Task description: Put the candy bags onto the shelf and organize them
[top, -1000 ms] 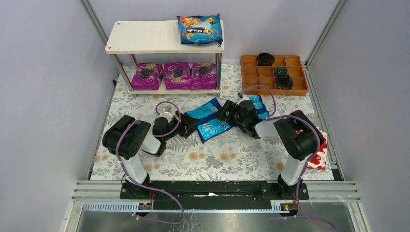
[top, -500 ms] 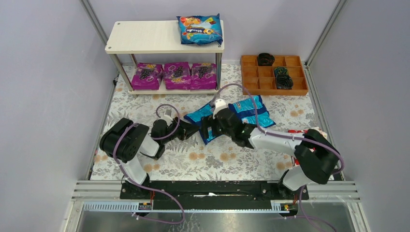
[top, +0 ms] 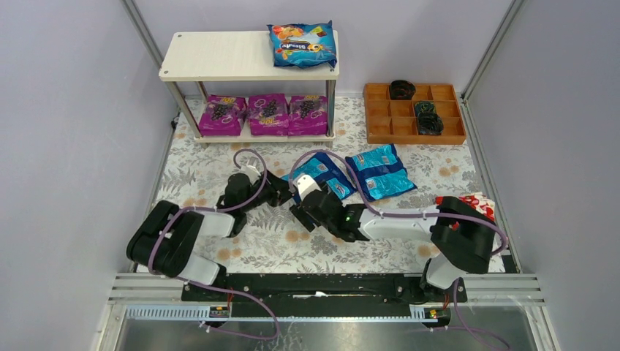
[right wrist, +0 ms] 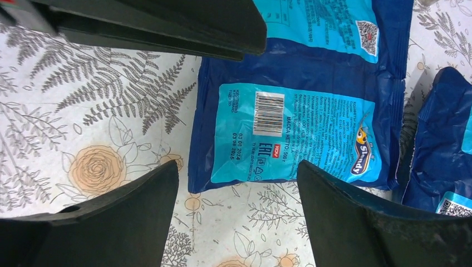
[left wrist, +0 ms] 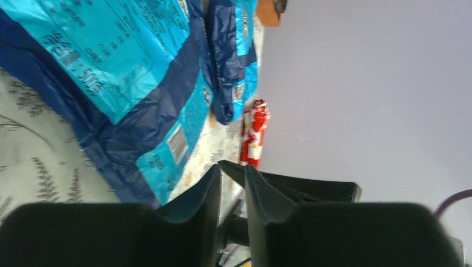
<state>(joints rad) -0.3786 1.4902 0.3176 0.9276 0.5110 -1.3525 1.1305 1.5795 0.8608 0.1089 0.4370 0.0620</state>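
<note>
Currently both arms are reaching in low over the middle of the mat. The left gripper is hovering tipped on its side, jaws nearly closed, by the near-left corner of a blue bag. None of the film is being caught between them. The right gripper is hovering over that same bag's near edge with its jaws spread wide, gripping nothing, and the bag's barcode panel is showing below the gap. A second blue bag is lying just beside the first, toward the mat's right side. The shelf is standing at the mat's far edge. A third blue bag is sitting at the right end of its top board. Three purple bags are lining the lower board side by side. An orange tray is sitting at the mat's far-right corner, and a red-and-white packet is lying at the right edge, beside the right arm.
</note>
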